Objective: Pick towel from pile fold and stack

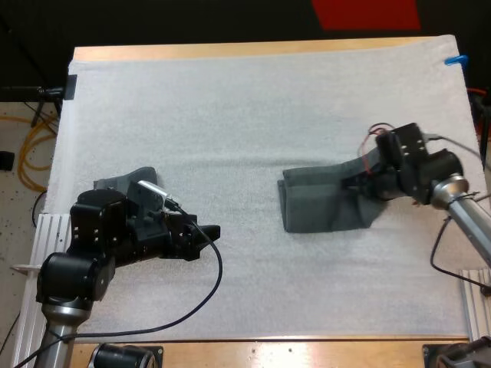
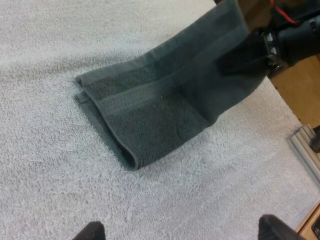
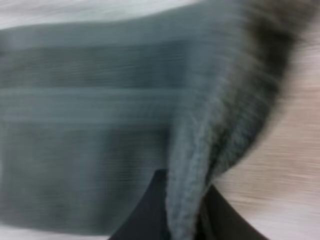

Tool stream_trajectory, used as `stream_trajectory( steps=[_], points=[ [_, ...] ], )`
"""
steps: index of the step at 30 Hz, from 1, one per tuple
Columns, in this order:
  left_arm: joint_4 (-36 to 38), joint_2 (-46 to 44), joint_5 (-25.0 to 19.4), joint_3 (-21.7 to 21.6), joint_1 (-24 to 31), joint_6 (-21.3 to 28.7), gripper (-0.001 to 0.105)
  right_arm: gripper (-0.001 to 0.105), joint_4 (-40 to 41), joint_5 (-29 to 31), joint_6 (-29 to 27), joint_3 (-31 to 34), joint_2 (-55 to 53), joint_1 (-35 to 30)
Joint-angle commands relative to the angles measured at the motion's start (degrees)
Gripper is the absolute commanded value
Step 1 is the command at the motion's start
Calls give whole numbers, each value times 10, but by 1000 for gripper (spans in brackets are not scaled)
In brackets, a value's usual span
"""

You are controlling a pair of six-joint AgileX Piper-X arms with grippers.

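White mat [image 1: 253, 100] on a wooden table [image 1: 253, 49]: the right gripper [image 1: 357, 182] pinches the raised right edge of a grey-green folded towel [image 1: 318, 203], which lies right of the mat's centre. The left gripper [image 1: 212, 231], fingers spread and holding nothing, hangs over the mat's left side. A crumpled towel [image 1: 123, 182] lies just beyond it, partly hidden by the arm.

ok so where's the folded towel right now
In the high view the folded towel lies on the white mat, right of centre, with its right end pinched in the jaws of the right gripper.
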Motion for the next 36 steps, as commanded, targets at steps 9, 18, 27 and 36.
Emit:
stream_trajectory(
  steps=[9, 18, 27, 36],
  points=[
    [-1, -2, 7, -3, -1, -2, 60, 0, -115, -87, 106, -5, 77, 83],
    [-1, -2, 23, -3, -1, -2, 60, 55, -160, -116, 107, -16, 99, 89],
    [-1, -2, 23, -3, -1, 17, 60, 100, -88, -155, 35, -78, 79, 89],
    [-18, -2, -4, -3, -1, 39, 61, 100, -22, -154, -44, -79, -73, 89]
  ],
)
